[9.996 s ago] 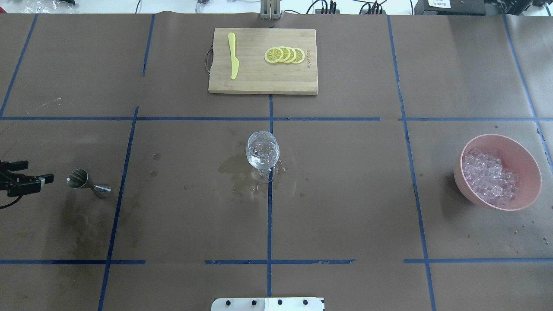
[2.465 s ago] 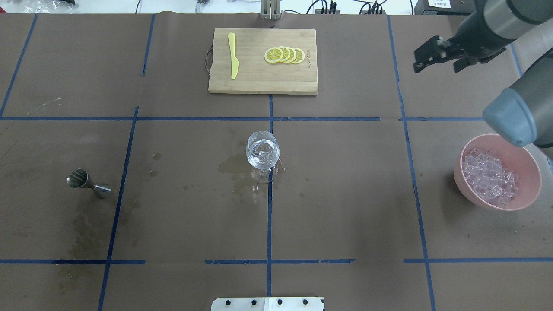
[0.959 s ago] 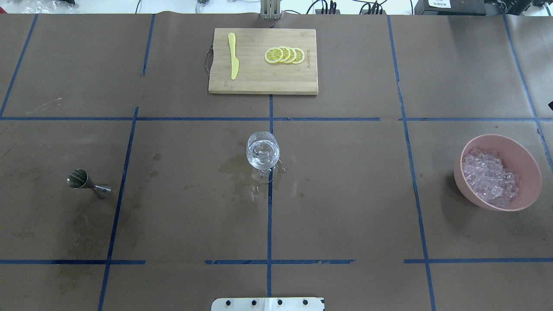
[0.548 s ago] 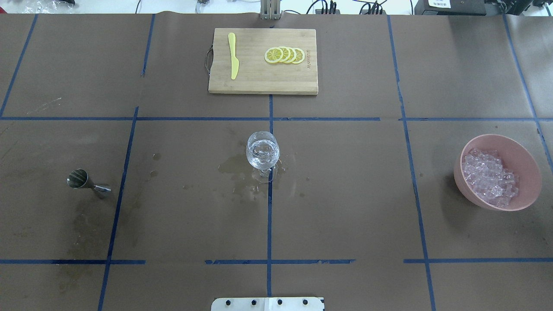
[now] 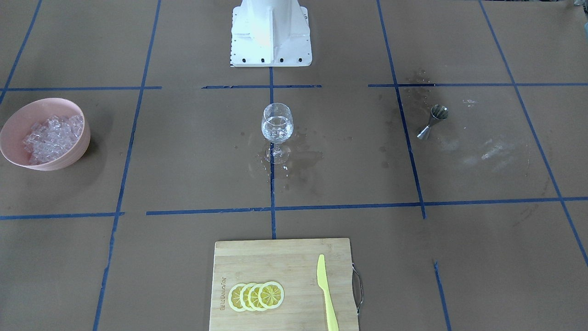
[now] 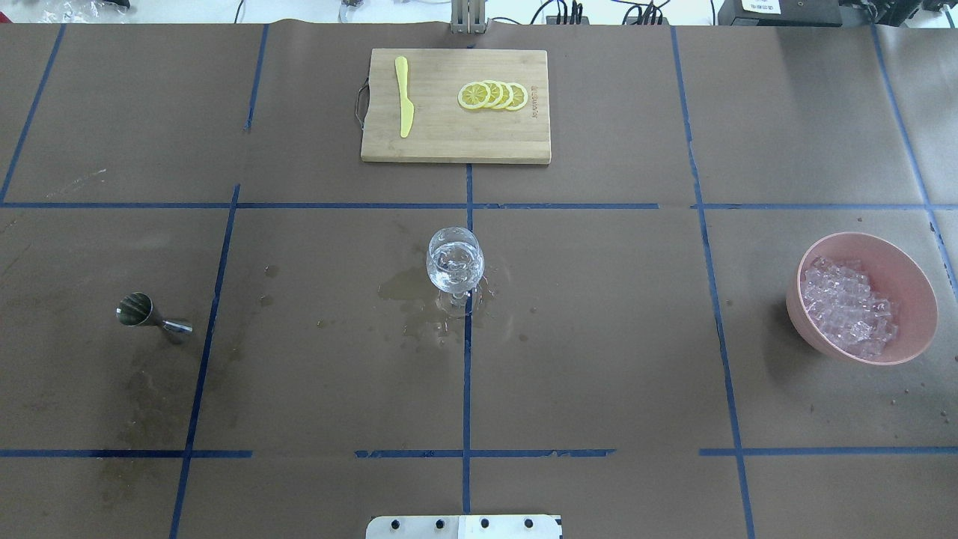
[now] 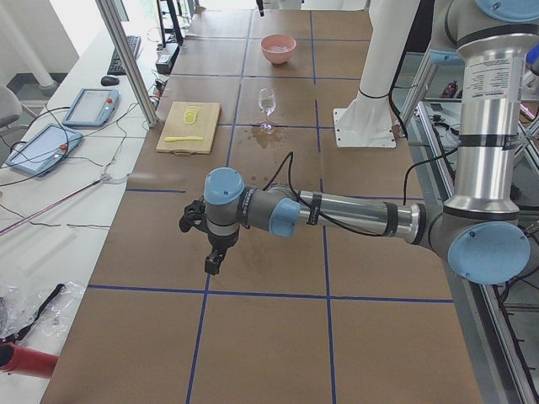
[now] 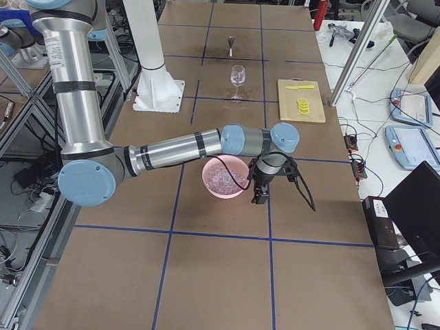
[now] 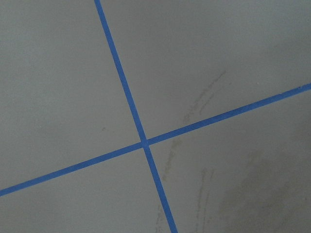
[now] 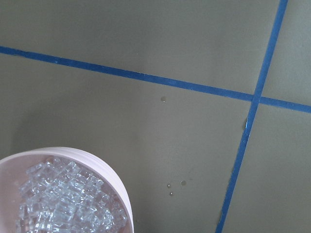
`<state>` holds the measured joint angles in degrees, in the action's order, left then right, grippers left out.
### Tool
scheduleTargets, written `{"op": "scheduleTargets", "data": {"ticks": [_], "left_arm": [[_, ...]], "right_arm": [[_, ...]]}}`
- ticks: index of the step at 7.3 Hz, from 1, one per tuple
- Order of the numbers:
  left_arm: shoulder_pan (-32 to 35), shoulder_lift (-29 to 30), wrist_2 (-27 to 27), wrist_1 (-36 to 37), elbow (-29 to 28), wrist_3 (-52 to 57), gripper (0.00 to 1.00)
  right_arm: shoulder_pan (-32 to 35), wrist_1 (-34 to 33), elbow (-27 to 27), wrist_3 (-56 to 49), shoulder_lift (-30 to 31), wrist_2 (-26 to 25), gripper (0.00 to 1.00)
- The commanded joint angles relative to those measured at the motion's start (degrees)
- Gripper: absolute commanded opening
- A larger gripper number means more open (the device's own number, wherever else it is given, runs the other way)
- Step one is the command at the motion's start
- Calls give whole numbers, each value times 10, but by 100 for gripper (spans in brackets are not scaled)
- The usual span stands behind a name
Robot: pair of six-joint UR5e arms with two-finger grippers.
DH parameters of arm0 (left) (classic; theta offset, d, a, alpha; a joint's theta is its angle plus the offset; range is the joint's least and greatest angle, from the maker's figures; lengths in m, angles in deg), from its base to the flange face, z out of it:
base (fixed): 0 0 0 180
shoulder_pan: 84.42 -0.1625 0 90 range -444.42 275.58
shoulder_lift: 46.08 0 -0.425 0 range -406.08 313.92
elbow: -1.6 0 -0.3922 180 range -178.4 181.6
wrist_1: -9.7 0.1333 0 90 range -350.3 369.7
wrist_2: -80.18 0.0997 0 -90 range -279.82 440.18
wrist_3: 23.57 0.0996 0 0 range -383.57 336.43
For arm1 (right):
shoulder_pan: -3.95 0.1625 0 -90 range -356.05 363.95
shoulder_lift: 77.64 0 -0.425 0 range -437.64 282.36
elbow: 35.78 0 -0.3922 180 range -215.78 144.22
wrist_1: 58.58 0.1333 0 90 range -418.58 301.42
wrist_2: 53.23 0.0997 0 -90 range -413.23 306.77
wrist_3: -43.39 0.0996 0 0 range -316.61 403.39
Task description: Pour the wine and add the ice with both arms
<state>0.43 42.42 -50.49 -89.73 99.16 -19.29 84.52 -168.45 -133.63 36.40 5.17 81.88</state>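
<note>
A: What has just changed?

B: Both arms are gone from the overhead view. The right arm (image 8: 172, 151) reached in over the far right corner two and a half seconds ago and has since drawn back. A second ago only a dark sliver showed at the right edge, and now nothing does.

A: Where is it now?

B: The right end effector (image 8: 260, 194) hangs pointing down just beside the bowl (image 6: 905, 262). Whether its fingers are apart or together I cannot tell from that side view. Its wrist camera shows only the bowl's rim, some ice and a few drops.

A: And the left?

B: Ten seconds ago it sat at the left edge near the jigger (image 6: 150, 316). Now the left end effector (image 7: 213, 263) points down over bare surface (image 6: 599, 337), well apart from everything. I cannot tell its state either.

A: The task's things?

B: The glass (image 6: 455, 262) stands upright at the centre, unmoved, with the wine (image 5: 277, 126) in it and a wet spill (image 6: 408, 296) round its foot. The ice (image 6: 849, 307) is heaped in the bowl on the right. Glints in the glass may be cubes, but I cannot be sure.

A: Meaning?

B: I judge the pouring done. With both arms drawn off to the sides, the task looks finished or nearly so.
</note>
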Motion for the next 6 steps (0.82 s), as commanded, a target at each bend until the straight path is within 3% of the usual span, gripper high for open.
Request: {"op": "scheduleTargets", "data": {"ticks": [1, 3, 6], "left_arm": [[2, -6, 0, 2, -2, -1, 100], [2, -7, -39, 2, 0, -1, 100], [9, -5, -46, 1, -2, 0, 100]], "right_arm": [[-1, -1, 6, -2, 7, 0, 100], [0, 65, 17, 3, 20, -2, 100], [0, 69, 13, 5, 17, 4, 100]]}}
